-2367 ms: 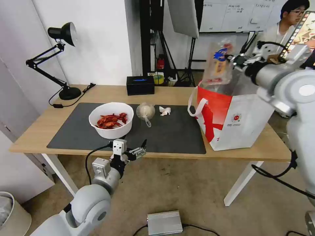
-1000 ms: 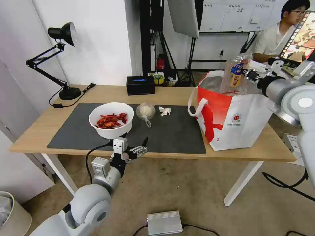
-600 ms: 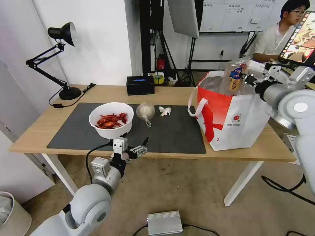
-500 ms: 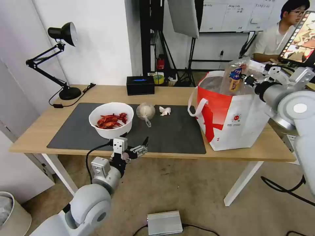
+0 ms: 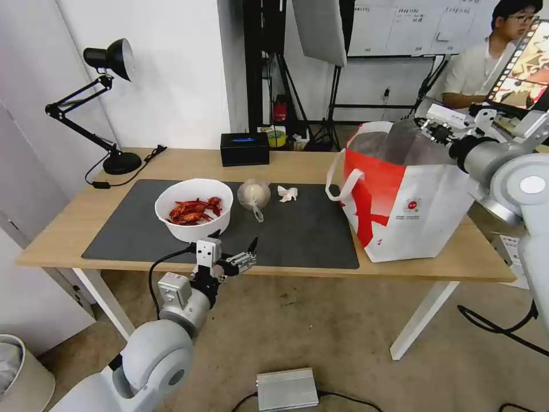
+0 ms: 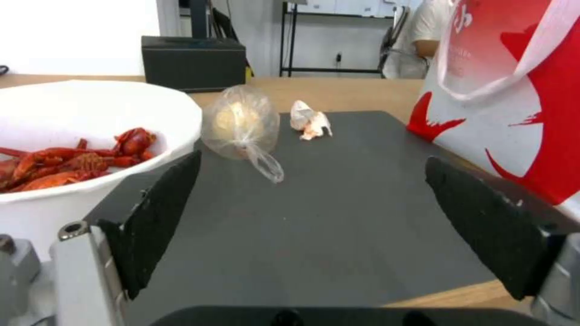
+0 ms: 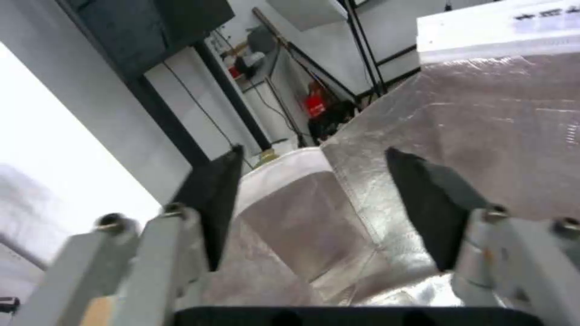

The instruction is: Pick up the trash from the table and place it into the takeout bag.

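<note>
The counter (image 5: 297,163) carries the takeout bag (image 5: 412,212) at its right end, with the right claw (image 5: 426,123) released and empty just above the bag's foil-lined mouth. The left claw (image 5: 243,257) hangs at the counter's near edge, its jaws spread wide. Just beyond it and a little to its left stands the bowl of crayfish shells (image 5: 194,209). Straight ahead, farther off, lies the knotted clear bag (image 6: 242,124), its tail trailing toward the claw. The crumpled tissue (image 6: 309,121) is beyond that bag, slightly right. The left arm is much the nearer to all three.
</note>
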